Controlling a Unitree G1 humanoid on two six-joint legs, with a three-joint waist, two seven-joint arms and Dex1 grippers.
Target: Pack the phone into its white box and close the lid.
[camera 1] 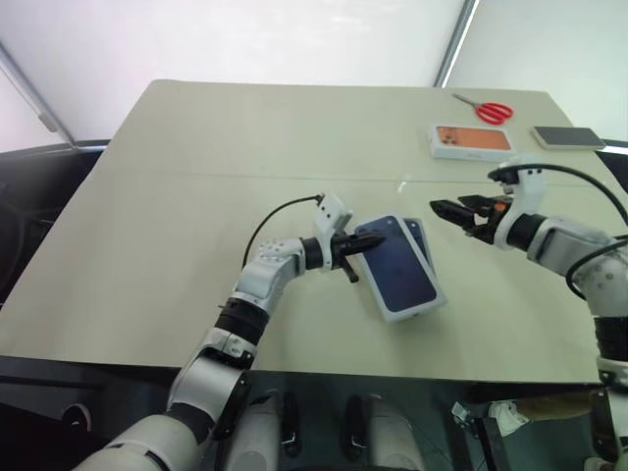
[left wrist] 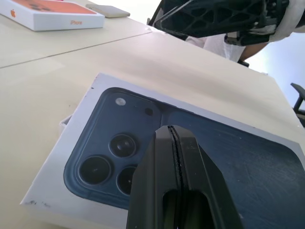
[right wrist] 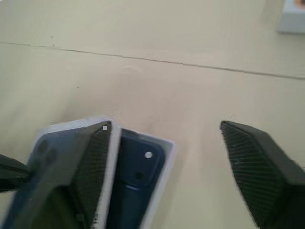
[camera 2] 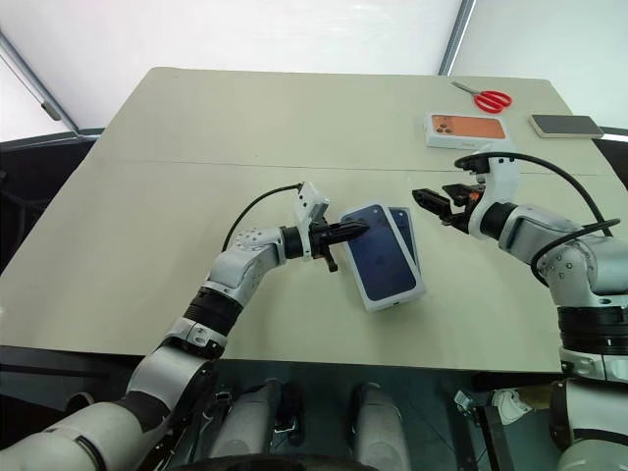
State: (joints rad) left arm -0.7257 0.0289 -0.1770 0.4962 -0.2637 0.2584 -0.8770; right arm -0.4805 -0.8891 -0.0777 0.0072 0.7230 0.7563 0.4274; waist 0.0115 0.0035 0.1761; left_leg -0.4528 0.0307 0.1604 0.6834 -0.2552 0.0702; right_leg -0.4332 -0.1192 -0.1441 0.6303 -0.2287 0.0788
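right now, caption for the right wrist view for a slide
Open right hand above the phone in its box, lid skewed half across it.

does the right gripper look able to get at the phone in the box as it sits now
Probably, but only partly. The right gripper is open, with bare table between it and the white box. The lid, skewed under the shut left gripper, leaves just a strip of the phone exposed.

Bare table (camera 1: 196, 196) left of lid (camera 1: 397, 270); far right – orange-picture box (camera 1: 472, 140), scissors (camera 1: 488, 109)
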